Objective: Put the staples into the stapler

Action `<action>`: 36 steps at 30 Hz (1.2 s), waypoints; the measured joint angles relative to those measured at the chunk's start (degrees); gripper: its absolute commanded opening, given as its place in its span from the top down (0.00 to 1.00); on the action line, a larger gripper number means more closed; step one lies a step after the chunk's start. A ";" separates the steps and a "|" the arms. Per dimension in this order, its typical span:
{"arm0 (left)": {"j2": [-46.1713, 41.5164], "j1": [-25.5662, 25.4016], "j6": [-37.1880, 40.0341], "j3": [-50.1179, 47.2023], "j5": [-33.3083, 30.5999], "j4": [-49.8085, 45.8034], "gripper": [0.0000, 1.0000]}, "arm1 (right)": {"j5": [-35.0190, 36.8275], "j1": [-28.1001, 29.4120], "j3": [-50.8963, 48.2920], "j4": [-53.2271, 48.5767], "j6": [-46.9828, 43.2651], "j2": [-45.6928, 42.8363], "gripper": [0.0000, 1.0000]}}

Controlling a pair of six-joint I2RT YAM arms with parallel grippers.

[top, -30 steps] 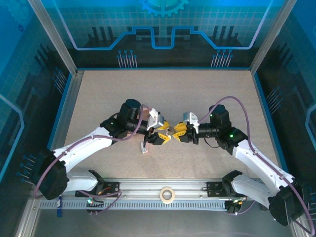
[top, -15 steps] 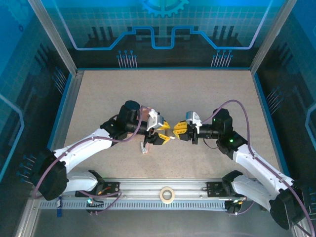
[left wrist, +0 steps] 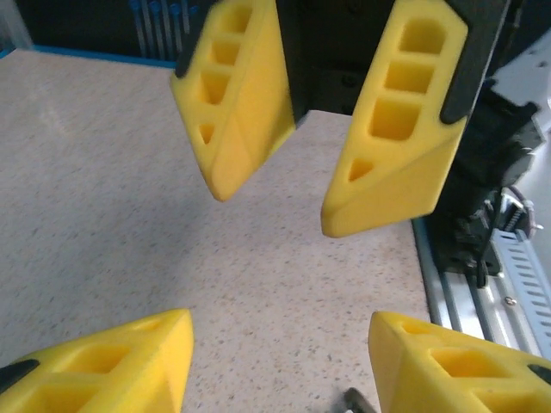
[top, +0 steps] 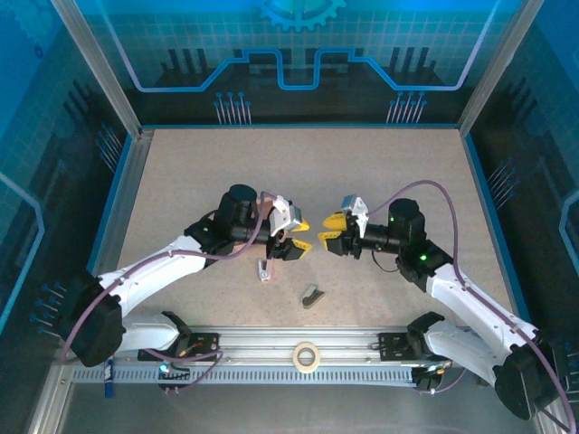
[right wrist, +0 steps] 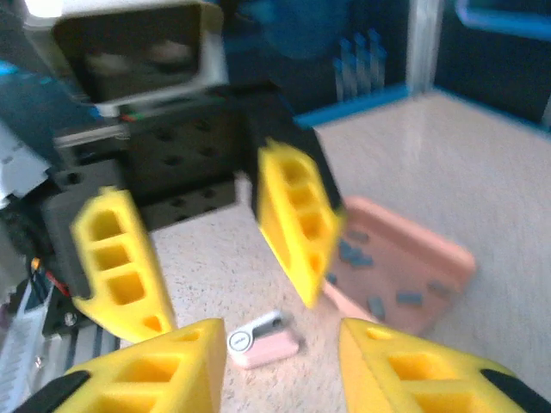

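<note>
Step looks like pre-pick: L gripper (top: pixel 303 235) and R gripper (top: pixel 324 230) hover tip to tip mid-table, both partly open w/ nothing held. Staples (right wrist: pixel 351 251) lie in the pink tray (right wrist: pixel 448 258), just beside the pink stapler (right wrist: pixel 263 337). Next prob needs a fine pinch on one strip. The tips nearly meet, so back one arm off first; the table (top: pixel 380 172) has room on the far side, and a small dark grey piece (top: pixel 311 296), can't ID, lies toward the near edge.

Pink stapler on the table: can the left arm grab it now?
Not yet. The left gripper is open and empty, but the pink stapler lies well below it, with nothing between them.
</note>
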 measured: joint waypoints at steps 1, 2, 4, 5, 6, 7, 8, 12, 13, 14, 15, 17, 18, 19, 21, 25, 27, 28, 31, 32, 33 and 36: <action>0.09 0.00 -0.26 -0.02 -1.44 -0.22 0.41 | 2.14 0.02 0.11 -2.29 1.66 0.07 0.49; 0.17 0.00 -0.72 -0.04 -2.75 -0.57 0.41 | 4.22 0.02 0.37 -5.27 3.41 0.24 0.48; 0.20 0.00 -1.40 -0.11 -4.92 -1.55 0.42 | 7.67 0.13 1.22 -10.75 7.10 0.74 0.46; 0.20 0.00 -1.79 -0.11 -5.68 -2.32 0.42 | 9.35 0.17 1.70 -13.64 9.27 1.01 0.44; 0.20 -0.07 -2.43 -0.11 -6.40 -3.15 0.42 | 10.58 0.20 1.99 -15.65 10.91 1.11 0.43; 0.20 -0.24 -2.80 -0.11 -7.13 -4.15 0.42 | 12.24 0.24 2.12 -18.12 13.66 1.11 0.42; 0.20 -0.76 -3.30 -0.11 -8.44 -5.25 0.42 | 13.44 0.24 2.10 -19.98 15.76 1.07 0.41; 0.81 -5.22 -8.63 0.42 -14.58 -11.52 0.40 | 17.25 0.28 0.55 -24.94 23.78 -0.66 0.40; 1.44 -6.69 -10.64 0.96 -16.31 -13.62 0.39 | 17.97 0.28 -0.24 -25.68 25.42 -1.62 0.40; 2.23 -8.15 -12.79 1.60 -18.12 -15.58 0.39 | 18.62 0.28 -1.07 -26.18 26.99 -2.64 0.39; 2.97 -9.51 -14.78 2.19 -19.67 -17.35 0.38 | 19.08 0.28 -1.75 -26.43 28.22 -3.50 0.39; 4.90 -12.81 -19.10 3.58 -23.12 -21.22 0.36 | 20.26 0.28 -3.13 -26.77 30.53 -5.14 0.39; 5.77 -14.14 -20.72 4.17 -24.37 -22.69 0.35 | 20.74 0.28 -3.72 -26.93 31.47 -5.84 0.39; 6.86 -15.80 -22.47 4.94 -25.92 -24.63 0.35 | 21.22 0.28 -4.28 -27.15 32.35 -6.51 0.39; 8.83 -18.23 -25.35 6.47 -28.13 -28.09 0.33 | 21.97 0.26 -5.05 -27.43 33.86 -7.50 0.39; 13.57 -22.14 -30.62 10.19 -30.99 -33.51 0.32 | 23.06 0.22 -6.45 -27.58 36.13 -9.27 0.39; 15.82 -23.43 -32.44 11.65 -32.26 -35.21 0.32 | 23.30 0.22 -7.13 -27.82 36.79 -10.12 0.39; 17.05 -23.98 -33.16 12.31 -33.03 -36.09 0.31 | 23.52 0.22 -7.41 -28.22 37.18 -10.67 0.39; 19.74 -25.00 -34.58 13.33 -34.56 -37.75 0.31 | 24.37 0.22 -8.09 -29.11 37.88 -12.39 0.39; 20.39 -25.22 -34.93 13.38 -34.82 -37.97 0.31 | 24.61 0.20 -8.35 -29.40 38.18 -13.20 0.39; 21.03 -25.29 -35.34 13.55 -35.04 -38.42 0.32 | 24.74 0.17 -8.55 -29.62 38.27 -13.77 0.39; 23.23 -25.59 -35.76 14.32 -35.63 -39.23 0.34 | 25.22 0.13 -9.22 -30.32 39.08 -15.87 0.39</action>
